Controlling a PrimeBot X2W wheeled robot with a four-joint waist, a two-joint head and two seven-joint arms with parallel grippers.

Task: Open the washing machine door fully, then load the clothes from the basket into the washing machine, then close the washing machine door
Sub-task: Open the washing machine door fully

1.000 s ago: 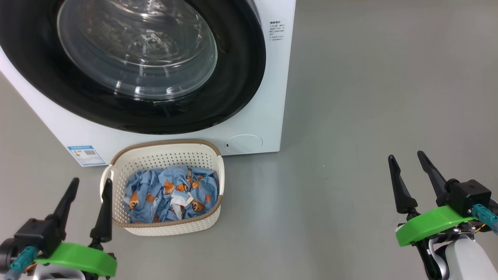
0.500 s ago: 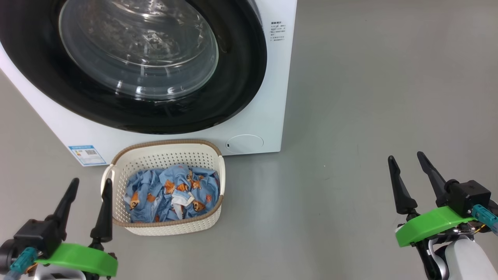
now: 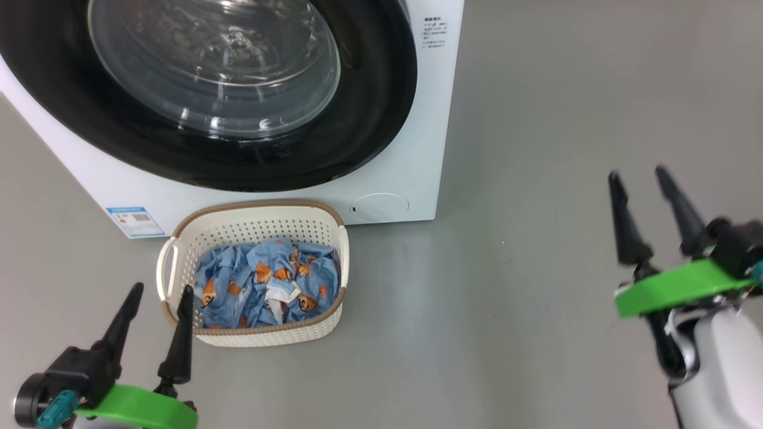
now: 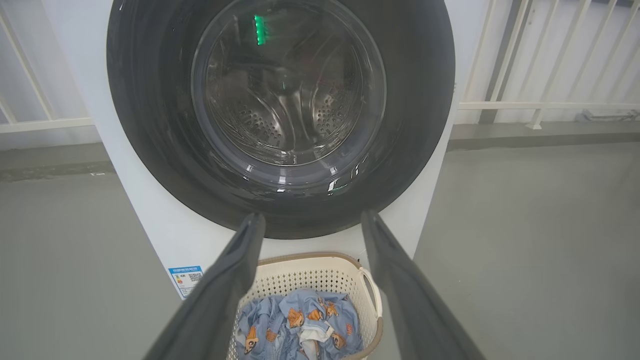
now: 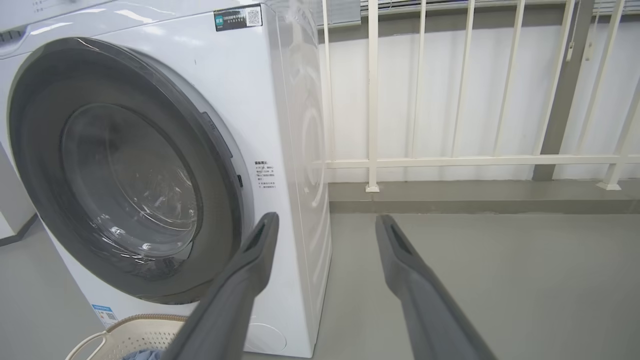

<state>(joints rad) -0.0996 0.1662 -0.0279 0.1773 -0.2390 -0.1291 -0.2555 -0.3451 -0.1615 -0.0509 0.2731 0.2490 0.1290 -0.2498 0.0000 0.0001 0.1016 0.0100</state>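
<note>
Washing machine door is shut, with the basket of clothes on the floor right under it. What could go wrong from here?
1. The washing machine door has a glossy black rim; the open right end effector may slip off its edge when pulling.
2. The basket stands close before the washing machine, below the door; an arm reaching in could knock it.
3. The open left end effector hangs near the basket's white handle and might snag it.
</note>
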